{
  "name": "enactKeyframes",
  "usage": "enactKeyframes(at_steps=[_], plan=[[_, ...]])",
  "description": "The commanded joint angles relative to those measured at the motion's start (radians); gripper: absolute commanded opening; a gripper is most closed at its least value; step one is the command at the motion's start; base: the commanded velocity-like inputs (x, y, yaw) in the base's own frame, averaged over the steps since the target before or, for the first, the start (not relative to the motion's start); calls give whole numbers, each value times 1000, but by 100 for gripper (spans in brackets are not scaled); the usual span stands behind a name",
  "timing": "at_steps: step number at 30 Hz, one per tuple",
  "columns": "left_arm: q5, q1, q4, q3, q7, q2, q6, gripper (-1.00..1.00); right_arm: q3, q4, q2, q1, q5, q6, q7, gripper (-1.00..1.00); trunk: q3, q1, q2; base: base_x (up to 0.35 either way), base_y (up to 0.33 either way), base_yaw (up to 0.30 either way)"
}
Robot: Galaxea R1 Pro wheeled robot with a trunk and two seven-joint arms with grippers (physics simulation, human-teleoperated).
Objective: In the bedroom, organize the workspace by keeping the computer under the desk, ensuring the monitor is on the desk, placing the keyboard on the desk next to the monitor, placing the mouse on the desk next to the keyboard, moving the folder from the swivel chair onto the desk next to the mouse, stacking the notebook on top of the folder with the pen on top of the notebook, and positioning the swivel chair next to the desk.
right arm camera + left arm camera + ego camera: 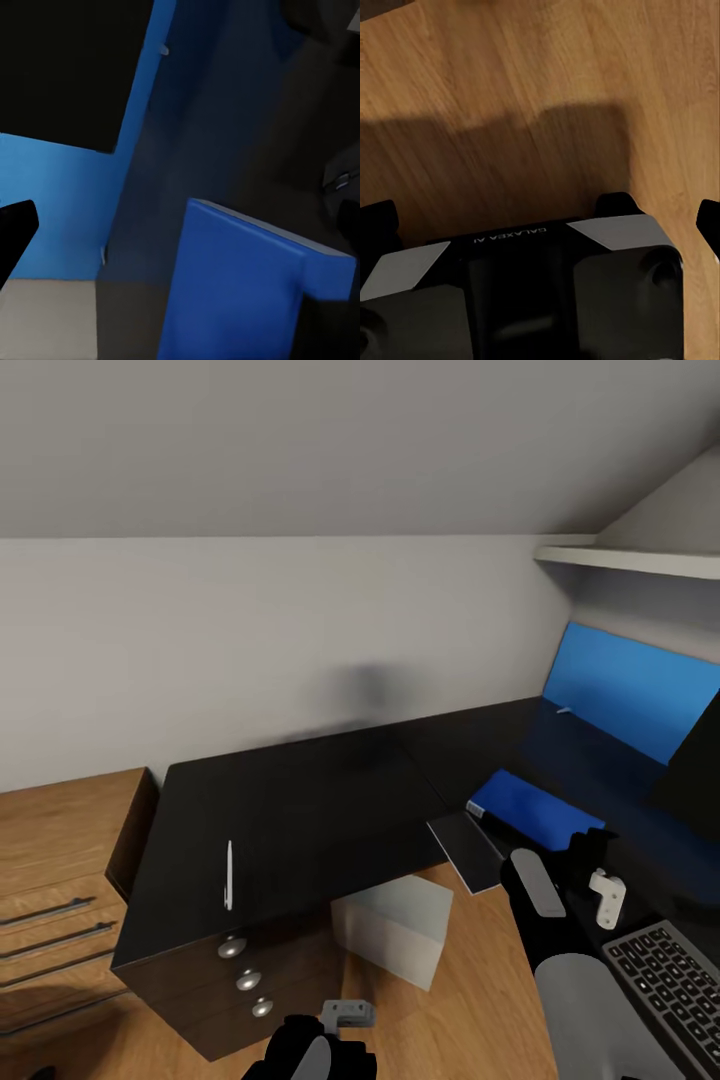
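Sloped grey ceiling and a pale wall back the scene, w/ wood floor (470, 960) below. Glossy black desk (300, 810) runs L-shaped across the head view, its blue back panel (630, 690) at 3 o'clock. Pen (229, 874), slim and white, lies on the desk top toward 8 o'clock, well apart from the rest. Folder (535, 812), bright blue, lies flat on the desk at about 4 o'clock; a thin grey notebook (468, 850) sits just beside it at the desk edge. Keyboard (668, 980) shows at 4–5 o'clock, partly cut by the frame; the monitor (692, 770) is a dark slab at 3 o'clock. Computer (392, 930), light grey box, stands on the floor near center-bottom, half under the desk edge. Dark cabinet w/ round knobs (245, 980) is at 7 o'clock, wooden drawer chest (55, 880) at 8–9. Right gripper (585, 860) hovers near the folder; fingers spread wide, holding nothing. Left gripper (656, 214) hangs over bare floor, fingers apart, empty.
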Motion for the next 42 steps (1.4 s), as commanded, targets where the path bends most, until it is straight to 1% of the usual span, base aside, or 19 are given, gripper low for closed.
enactKeyframes(at_steps=[1,33,42], plan=[[10,-1,-1,-2,10,0,1,100,-2,-1,1,-1,7,1,-9,100,2,-4,7,0,0,0],[11,-1,3,-2,11,0,1,100,-2,-1,1,-1,6,1,-8,100,103,-127,231,0,0,0],[12,-1,5,-2,9,0,2,100,-2,-1,1,-1,6,1,-9,100,103,-127,231,0,0,0]])
